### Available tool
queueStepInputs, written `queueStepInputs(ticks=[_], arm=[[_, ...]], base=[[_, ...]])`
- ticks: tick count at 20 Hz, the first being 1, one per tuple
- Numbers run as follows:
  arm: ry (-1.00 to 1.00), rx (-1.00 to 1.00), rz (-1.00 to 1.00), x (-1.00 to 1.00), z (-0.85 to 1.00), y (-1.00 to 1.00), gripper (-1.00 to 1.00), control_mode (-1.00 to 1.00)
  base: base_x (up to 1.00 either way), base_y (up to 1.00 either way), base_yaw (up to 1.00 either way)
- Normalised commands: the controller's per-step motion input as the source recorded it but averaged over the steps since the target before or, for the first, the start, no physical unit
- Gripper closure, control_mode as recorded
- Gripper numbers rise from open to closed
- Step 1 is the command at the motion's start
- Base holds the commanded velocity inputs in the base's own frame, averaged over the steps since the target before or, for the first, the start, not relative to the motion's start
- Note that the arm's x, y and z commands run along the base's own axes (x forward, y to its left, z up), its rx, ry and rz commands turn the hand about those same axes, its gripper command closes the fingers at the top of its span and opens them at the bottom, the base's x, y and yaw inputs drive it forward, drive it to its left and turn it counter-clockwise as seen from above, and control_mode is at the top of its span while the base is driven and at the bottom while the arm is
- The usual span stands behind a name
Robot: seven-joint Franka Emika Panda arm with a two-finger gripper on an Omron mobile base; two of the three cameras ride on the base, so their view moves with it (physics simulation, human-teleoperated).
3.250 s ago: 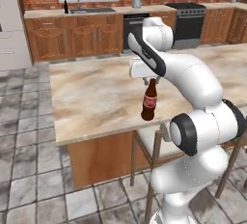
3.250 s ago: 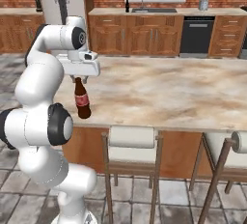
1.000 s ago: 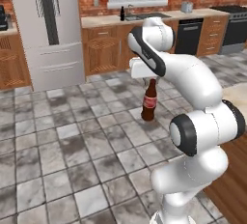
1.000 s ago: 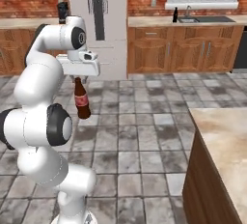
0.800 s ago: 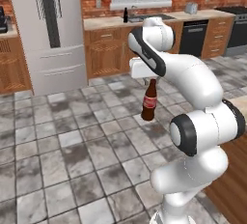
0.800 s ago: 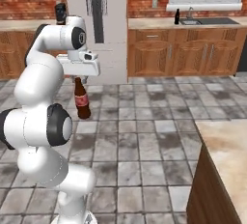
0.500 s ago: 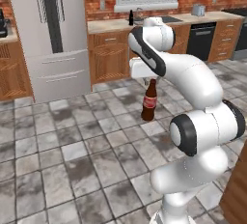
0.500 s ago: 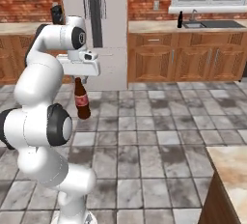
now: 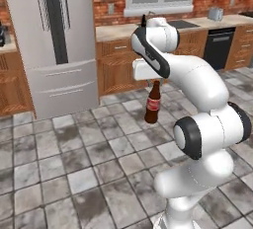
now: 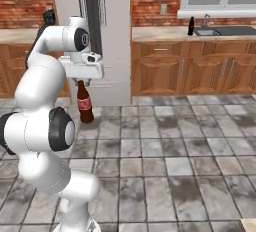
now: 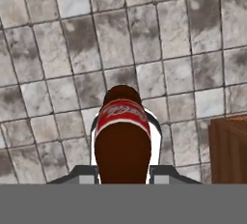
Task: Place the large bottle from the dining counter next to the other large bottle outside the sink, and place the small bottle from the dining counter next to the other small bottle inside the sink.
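We carry the dark brown glass bottle with the red label by its neck, hanging upright from the end effector, which is clamped on the bottle's top. It hangs in the air above the grey tiled floor, clear of any desk.

The step in hand is transport: as we judge it, we are driving toward the sink set in the far wooden desk under the window. To do it well, we should keep the wrist level so the bottle stays vertical, hold the grip firm on the neck, and avoid sharp turns that could set it swinging. A slim dark bottle stands on that desk just beside the sink's edge; we cannot tell its size from here.

From the hand view the bottle looks round-shouldered, with a white-lettered red band around a glossy dark body.
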Motion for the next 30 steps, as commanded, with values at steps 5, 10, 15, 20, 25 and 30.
queueStepInputs(ticks=[5,10,15,20,25,30], arm=[[0.0,0.0,0.0,0.0,0.0,0.0,1.0,1.0],[0.0,0.0,0.0,0.0,0.0,0.0,1.0,1.0],[0.0,0.0,0.0,0.0,0.0,0.0,1.0,1.0],[0.0,0.0,0.0,0.0,0.0,0.0,1.0,1.0],[0.0,0.0,0.0,0.0,0.0,0.0,1.0,1.0],[0.0,0.0,0.0,0.0,0.0,0.0,1.0,1.0]], base=[[1.0,-0.09,0.0],[1.0,-0.43,0.0],[1.0,-0.71,0.0],[1.0,-0.88,0.0],[1.0,-0.79,0.0],[1.0,-0.55,0.0]])
